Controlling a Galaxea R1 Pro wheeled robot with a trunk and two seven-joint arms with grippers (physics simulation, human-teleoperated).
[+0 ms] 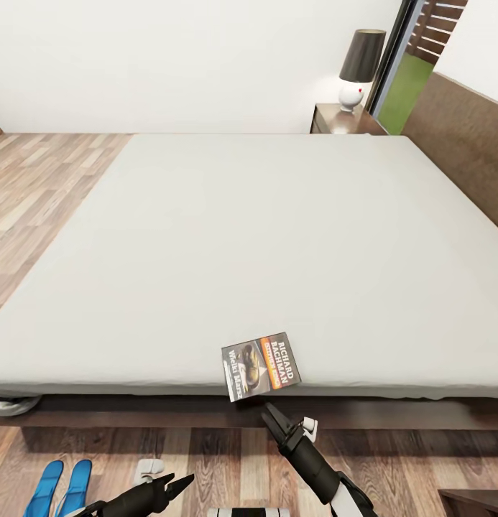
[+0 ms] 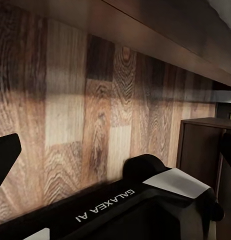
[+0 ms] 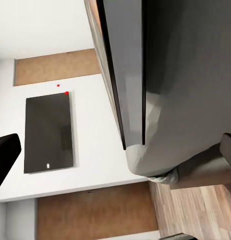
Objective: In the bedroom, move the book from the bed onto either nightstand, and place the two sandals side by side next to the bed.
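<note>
**Right gripper just below book at bed's near edge**

The left gripper [image 1: 178, 485] hung low over the plank floor [image 1: 227, 459], jaws wide open and holding nothing. The two sandals [image 1: 60, 488] lay side by side on the floor just left of it, near the bed [image 1: 205, 237]. The right gripper [image 1: 271, 418] pointed up at the bed frame, jaws wide open and empty, its tips just short of the book [image 1: 261, 365]. The book lay face up at the mattress's near edge, one corner overhanging. Far beyond, a nightstand [image 1: 338, 120] carried a lamp [image 1: 359, 68] beside the headboard [image 1: 460, 140].
</note>
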